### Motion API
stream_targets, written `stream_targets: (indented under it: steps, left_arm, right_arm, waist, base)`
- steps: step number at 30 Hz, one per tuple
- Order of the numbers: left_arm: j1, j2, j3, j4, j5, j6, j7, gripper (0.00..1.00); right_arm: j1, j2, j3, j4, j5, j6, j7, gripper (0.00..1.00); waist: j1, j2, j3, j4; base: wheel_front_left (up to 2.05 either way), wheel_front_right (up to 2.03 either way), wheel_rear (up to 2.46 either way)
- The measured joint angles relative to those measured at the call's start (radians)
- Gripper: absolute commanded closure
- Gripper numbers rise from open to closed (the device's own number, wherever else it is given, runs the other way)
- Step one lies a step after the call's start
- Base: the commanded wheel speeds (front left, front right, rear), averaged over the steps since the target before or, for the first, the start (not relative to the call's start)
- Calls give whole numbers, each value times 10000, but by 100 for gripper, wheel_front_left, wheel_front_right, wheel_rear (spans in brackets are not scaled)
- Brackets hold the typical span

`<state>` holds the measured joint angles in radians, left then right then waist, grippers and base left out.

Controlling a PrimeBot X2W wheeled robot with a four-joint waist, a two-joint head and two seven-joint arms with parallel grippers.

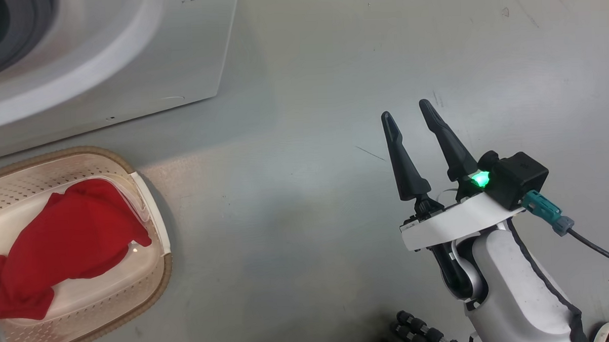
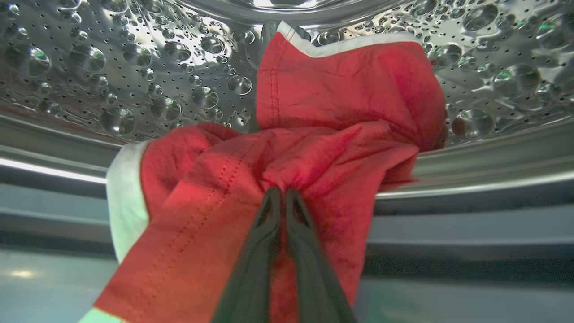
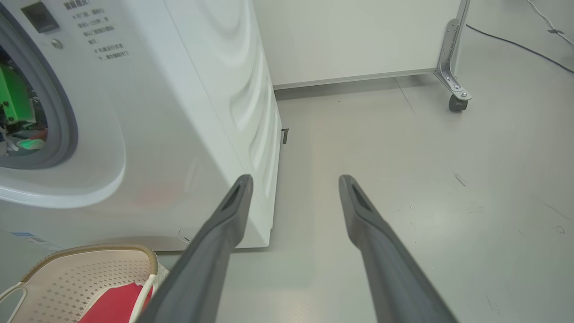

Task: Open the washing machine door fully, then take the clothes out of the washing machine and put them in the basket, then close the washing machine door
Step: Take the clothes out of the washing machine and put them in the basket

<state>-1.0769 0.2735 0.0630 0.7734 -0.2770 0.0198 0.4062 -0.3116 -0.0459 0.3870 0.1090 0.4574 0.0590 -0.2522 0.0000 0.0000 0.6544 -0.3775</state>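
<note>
Left gripper [image 2: 282, 193]: I read both dark fingers pressed together at the tips, pinching a fold of red fabric.
Red garment [image 2: 341, 98]: It bunches at the pinch point and drapes down either side of the fingers. I see white trim along its top edge and at its left end, and stitch lines across the nearest fold.
Drum [image 2: 134, 67]: The perforated, dimpled steel wall stands directly behind the garment, whose upper part lies against it. The lower part crosses the drum's steel lip.
Right gripper [image 1: 406, 110]: I read the fingers spread wide with nothing between them. A green lamp glows at their base. The gripper hangs over bare floor, well apart from the basket.
Floor [image 1: 310, 191]: Grey and lightly scuffed.
Basket [image 1: 154, 216]: Cream, with perforated sides and a brown rim, it stands on the floor just in front of the machine.
Second red garment [image 1: 69, 240]: It lies crumpled inside the basket.
Washing machine [image 3: 188, 112]: A white cabinet with a grey gasket ringing the round opening. I see a green glow inside; what else is in there I cannot tell.
Caster [image 3: 456, 102]: It sits under a metal bracket by the far white panel.
Cable [image 3: 515, 42]: A dark line on the floor beyond.
</note>
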Motion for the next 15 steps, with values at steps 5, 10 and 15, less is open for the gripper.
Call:
stream_targets:
  steps: [5,10,15]
  left_arm:
    - [-3,-27,-71,314,2,-167,-357,100]
    - [24,-117,-163,564,52,-257,-874,100]
    - [202,-311,-163,782,42,-401,-1450,100]
  right_arm:
    - [-88,0,-59,54,-13,0,0,0]
    - [-87,-2,-94,171,-33,0,0,0]
    - [-83,-2,-176,272,-153,0,0,0]
  waist:
    - [0,0,-102,56]
    - [0,0,-314,139]
    - [0,0,-604,243]
  base:
    - [0,0,0]
    - [0,0,0]
    - [0,0,0]
